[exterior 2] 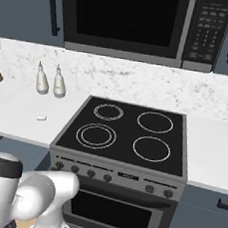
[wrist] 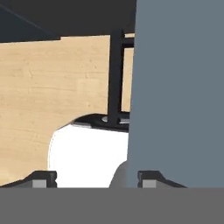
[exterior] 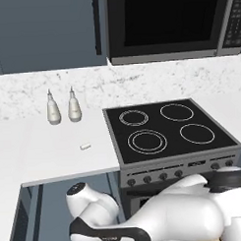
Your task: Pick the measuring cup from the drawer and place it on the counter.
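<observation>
**Clerk:** Gripper (wrist: 97,179), state?

**Checker:** Fingertips (wrist: 43,179) sit well apart at the bottom of the hand view. Nothing is seen clamped between them.

**Clerk:** Item ahead of it?

**Checker:** Drawer (wrist: 175,87): a flat blue-grey front taking the right half of the hand view. Its dark bar handle (wrist: 115,74) stands at centre, just off the left edge of the front. Wooden floor (wrist: 52,87) lies behind, on the left.

**Clerk:** Handle relative to the fingers?

**Checker:** It is ahead of them, in line with the gap between the two tips and a little right of the middle. Its long axis runs top to bottom in that view, but it lies farther up, beyond the tips, so they would not close across the bar. They do not touch it.

**Clerk:** Measuring cup, location?

**Checker:** Cannot tell. I judge it to be inside the drawer, behind that front.

**Clerk:** Destination?

**Checker:** Counter (exterior: 50,154), a white slab at left centre of the left base view. It carries two shaker bottles (exterior: 53,109) at the back and a tiny white block (exterior: 85,146) nearer the stovetop (exterior: 167,128).
</observation>
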